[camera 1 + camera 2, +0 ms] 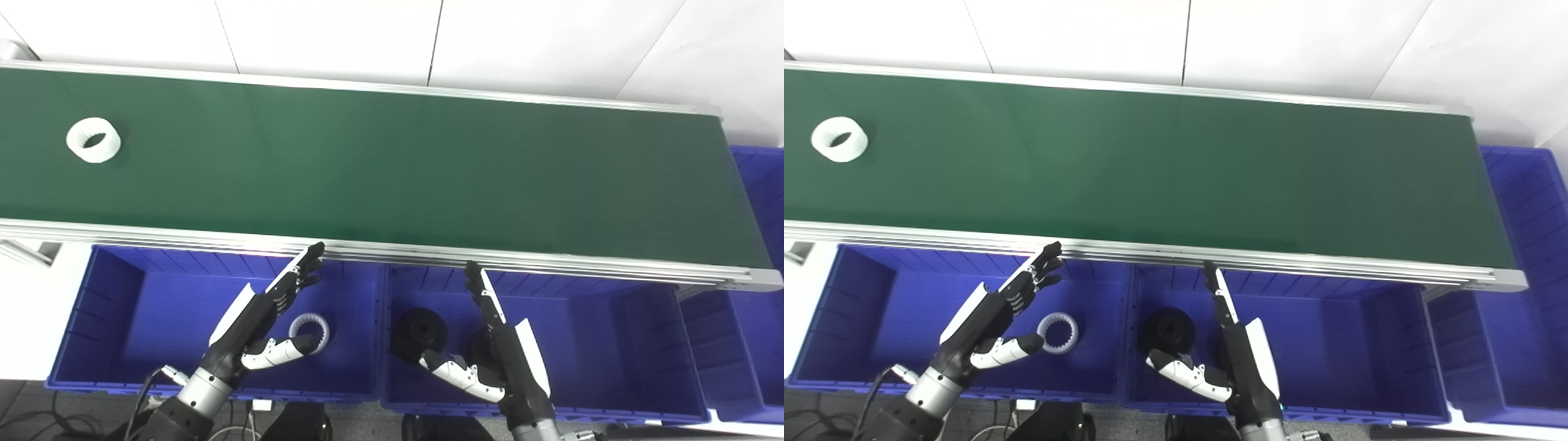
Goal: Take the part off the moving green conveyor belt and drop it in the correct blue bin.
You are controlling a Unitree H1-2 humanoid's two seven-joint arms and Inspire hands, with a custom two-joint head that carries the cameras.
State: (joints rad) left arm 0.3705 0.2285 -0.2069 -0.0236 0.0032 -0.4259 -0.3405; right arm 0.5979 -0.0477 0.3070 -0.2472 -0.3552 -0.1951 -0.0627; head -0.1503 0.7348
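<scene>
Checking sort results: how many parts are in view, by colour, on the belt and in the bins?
White parts: 2, a ring on the belt and a toothed ring in the left bin.
Black parts: 1 clear, the disc in the middle bin; a dark shape behind the right hand cannot be identified.
Total: 3.

- I see my left hand (263,318) empty, fingers (303,266) stretched forward and apart, thumb out to the side.
- My right hand (496,349) is likewise empty, fingers (476,285) straight, thumb splayed leftward.
</scene>
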